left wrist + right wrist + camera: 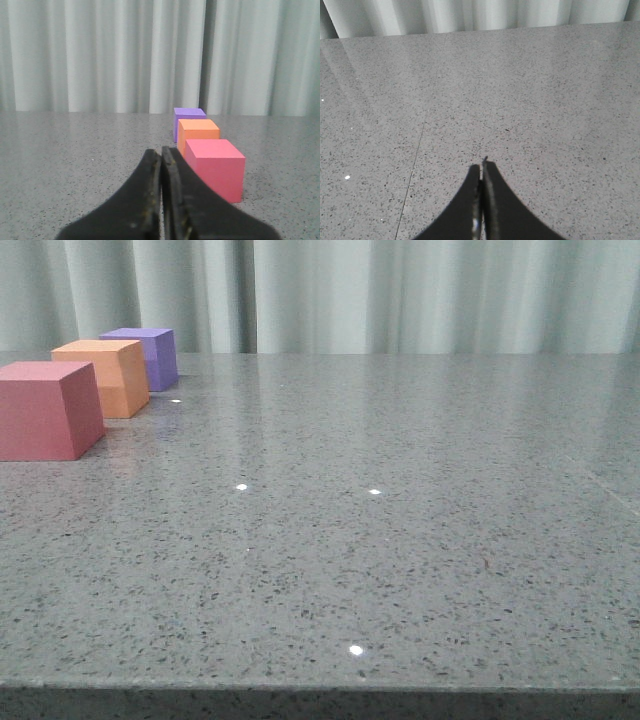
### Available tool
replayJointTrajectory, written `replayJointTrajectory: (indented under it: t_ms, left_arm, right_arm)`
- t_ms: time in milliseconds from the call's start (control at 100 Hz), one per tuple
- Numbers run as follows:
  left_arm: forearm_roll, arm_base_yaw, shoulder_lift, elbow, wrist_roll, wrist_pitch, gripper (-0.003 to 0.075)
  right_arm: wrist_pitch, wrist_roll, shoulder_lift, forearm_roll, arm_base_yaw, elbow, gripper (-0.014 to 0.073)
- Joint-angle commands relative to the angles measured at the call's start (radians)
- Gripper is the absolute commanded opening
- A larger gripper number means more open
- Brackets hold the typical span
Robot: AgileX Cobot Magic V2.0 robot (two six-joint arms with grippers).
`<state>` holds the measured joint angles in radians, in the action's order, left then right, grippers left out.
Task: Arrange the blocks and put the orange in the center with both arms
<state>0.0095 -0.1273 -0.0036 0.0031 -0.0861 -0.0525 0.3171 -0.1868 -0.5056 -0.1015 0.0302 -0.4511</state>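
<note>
3 cubes stand in a line near the far left corner of the table [420, 540]: red cube [45, 410] nearest, orange cube [105, 377] between, purple cube [148, 357] farthest. They sit close together, though whether their faces touch I cannot tell. Orange already holds the middle place, so the arranging looks nearly done or done.

Left gripper [161, 152] has its jaws pressed together, empty, hanging low just short of the red cube and a little to one side of it. Right gripper [481, 167] is likewise closed and empty over bare tabletop, no cube in its view.

If any nudge is still needed, open the left jaws wide before approaching, and come at a cube squarely so the neighbours are not knocked. Open room lies across the middle and right of the table; the left edge is close to the red cube.
</note>
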Motion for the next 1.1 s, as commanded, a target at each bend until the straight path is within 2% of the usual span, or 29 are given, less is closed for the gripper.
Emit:
replayJointTrajectory:
  t_ms: [0,330,480,760,940,1090]
  left_arm:
    - [0.001,0.004,-0.037,0.042,-0.011,-0.080,-0.0020]
    - [0.001,0.004,-0.037,0.042,-0.011,-0.080,-0.0020]
    - [0.001,0.004,-0.037,0.042,-0.011,-0.080,-0.0020]
    - [0.001,0.004,-0.037,0.042,-0.011,-0.080,-0.0020]
    - [0.001,0.004,-0.037,0.042,-0.011,-0.080,-0.0020]
    - [0.001,0.004,-0.037,0.042,-0.011,-0.080,-0.0020]
  right_arm:
    - [-0.079,0.007,0.001,-0.012,-0.006,-0.026,-0.0069]
    - [-0.080,0.007,0.001,-0.012,-0.006,-0.024,-0.0069]
    - [-0.088,0.007,0.068,-0.015,-0.006,0.015,-0.0069]
    - [-0.148,0.007,0.358,-0.016,-0.006,0.205,-0.0069]
    - [-0.235,0.007,0.524,-0.015,-0.006,0.351,-0.0069]
    - [-0.360,0.007,0.531,-0.008,-0.006,0.438,-0.0069]
